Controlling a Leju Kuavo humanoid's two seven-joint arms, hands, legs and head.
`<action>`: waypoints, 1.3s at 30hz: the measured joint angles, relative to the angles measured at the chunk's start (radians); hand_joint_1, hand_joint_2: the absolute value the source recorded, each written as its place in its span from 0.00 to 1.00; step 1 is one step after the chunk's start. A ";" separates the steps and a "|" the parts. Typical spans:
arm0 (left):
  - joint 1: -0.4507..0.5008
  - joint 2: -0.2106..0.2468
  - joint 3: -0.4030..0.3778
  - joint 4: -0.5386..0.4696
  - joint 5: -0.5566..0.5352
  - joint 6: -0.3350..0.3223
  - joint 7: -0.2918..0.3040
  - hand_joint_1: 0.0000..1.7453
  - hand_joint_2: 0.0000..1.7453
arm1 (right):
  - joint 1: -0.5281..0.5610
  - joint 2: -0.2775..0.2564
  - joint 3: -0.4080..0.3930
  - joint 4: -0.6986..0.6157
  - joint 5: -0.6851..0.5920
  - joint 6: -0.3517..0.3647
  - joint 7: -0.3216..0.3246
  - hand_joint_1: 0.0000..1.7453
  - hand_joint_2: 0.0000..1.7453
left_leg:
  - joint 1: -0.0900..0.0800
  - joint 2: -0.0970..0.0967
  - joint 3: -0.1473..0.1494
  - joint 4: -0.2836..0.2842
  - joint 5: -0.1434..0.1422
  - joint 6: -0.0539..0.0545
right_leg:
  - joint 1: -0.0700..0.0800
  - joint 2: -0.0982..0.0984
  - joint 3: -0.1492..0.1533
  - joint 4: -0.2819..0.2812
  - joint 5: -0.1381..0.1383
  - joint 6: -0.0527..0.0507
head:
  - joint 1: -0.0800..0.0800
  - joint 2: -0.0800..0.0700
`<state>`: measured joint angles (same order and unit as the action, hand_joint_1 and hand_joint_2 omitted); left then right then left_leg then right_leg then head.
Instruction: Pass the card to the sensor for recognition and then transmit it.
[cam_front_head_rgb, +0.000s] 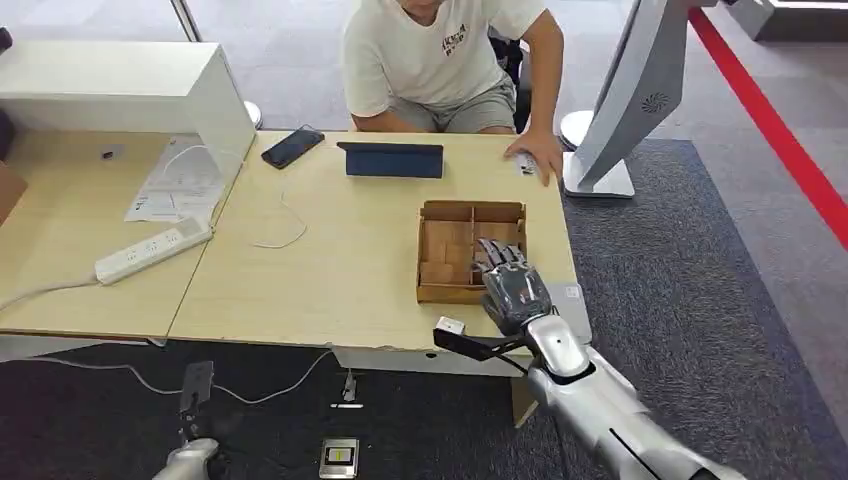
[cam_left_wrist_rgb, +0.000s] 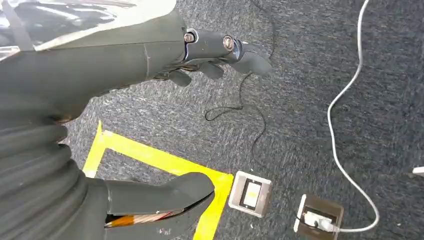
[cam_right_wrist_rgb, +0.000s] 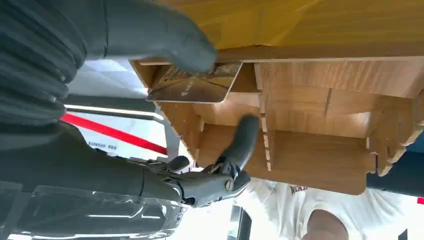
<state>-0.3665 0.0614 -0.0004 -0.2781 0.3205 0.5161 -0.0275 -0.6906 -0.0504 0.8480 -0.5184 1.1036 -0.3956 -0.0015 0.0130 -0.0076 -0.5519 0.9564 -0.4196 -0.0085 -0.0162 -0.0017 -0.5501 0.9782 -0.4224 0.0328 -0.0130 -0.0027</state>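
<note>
1. So, far left of the head view we've got a white box (cam_front_head_rgb: 130, 85) on the desk (cam_front_head_rgb: 330, 270), with papers (cam_front_head_rgb: 175, 185) and a power strip (cam_front_head_rgb: 153, 250) in front of it, its cord running off the left edge.
2. Left hand (cam_left_wrist_rgb: 200, 60) hangs down over the grey carpet (cam_left_wrist_rgb: 300, 100). In its wrist view the fingers are curled in a bit, with nothing in them. Yellow tape (cam_left_wrist_rgb: 160, 160) and a floor socket (cam_left_wrist_rgb: 250, 192) sit below it, and a white cable (cam_left_wrist_rgb: 345, 110) snakes past.
3. Moving along the desk: a black phone (cam_front_head_rgb: 292, 146), then a dark tablet (cam_front_head_rgb: 391, 159) propped near the far edge.
4. A person (cam_front_head_rgb: 440, 60) in a pale tee sits across the desk, one hand (cam_front_head_rgb: 540, 155) flat on the desk's far right corner.
5. Wooden tray (cam_front_head_rgb: 470, 250) with dividers sits toward the right side of the desk. Right hand (cam_front_head_rgb: 512, 290) reaches over its near right part.
6. In the right wrist view, the thumb (cam_right_wrist_rgb: 165, 40) presses on a gold card (cam_right_wrist_rgb: 197, 82) against the tray's wall, while the other fingers (cam_right_wrist_rgb: 242, 145) reach into a compartment. We can't tell if the card is properly pinched or just touched, so no call on the grip.
7. Far right, a white stand (cam_front_head_rgb: 625, 110) sits on the carpet just off the desk corner, with a red barrier belt strung above the floor beyond.
</note>
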 joint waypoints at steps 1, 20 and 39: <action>0.001 0.000 0.000 0.000 0.000 0.000 0.000 0.00 1.00 | 0.000 0.001 0.000 0.000 0.000 0.002 -0.002 1.00 1.00 | 0.000 0.000 0.000 0.000 0.000 0.000 | 0.000 0.000 0.000 0.000 0.000 0.000 | 0.000 0.000; 0.021 0.005 0.000 0.000 0.021 0.002 -0.012 0.00 1.00 | 0.000 0.002 -0.005 0.010 -0.024 0.017 -0.007 0.00 1.00 | 0.000 0.000 0.000 0.000 0.000 0.000 | 0.000 0.000 0.000 0.000 0.000 0.000 | 0.000 0.000; 0.021 0.005 0.000 0.000 0.033 -0.001 -0.005 0.00 1.00 | -0.010 0.004 -0.007 0.010 -0.033 0.019 -0.032 0.00 1.00 | 0.000 0.000 0.000 0.000 0.000 0.000 | 0.000 0.000 0.000 0.000 0.000 0.000 | 0.000 0.000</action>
<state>-0.3454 0.0668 -0.0004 -0.2777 0.3536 0.5154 -0.0320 -0.7010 -0.0465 0.8408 -0.5085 1.0708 -0.3769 -0.0332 0.0130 -0.0075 -0.5518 0.9564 -0.4195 -0.0085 -0.0162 -0.0017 -0.5502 0.9781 -0.4225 0.0328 -0.0130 -0.0027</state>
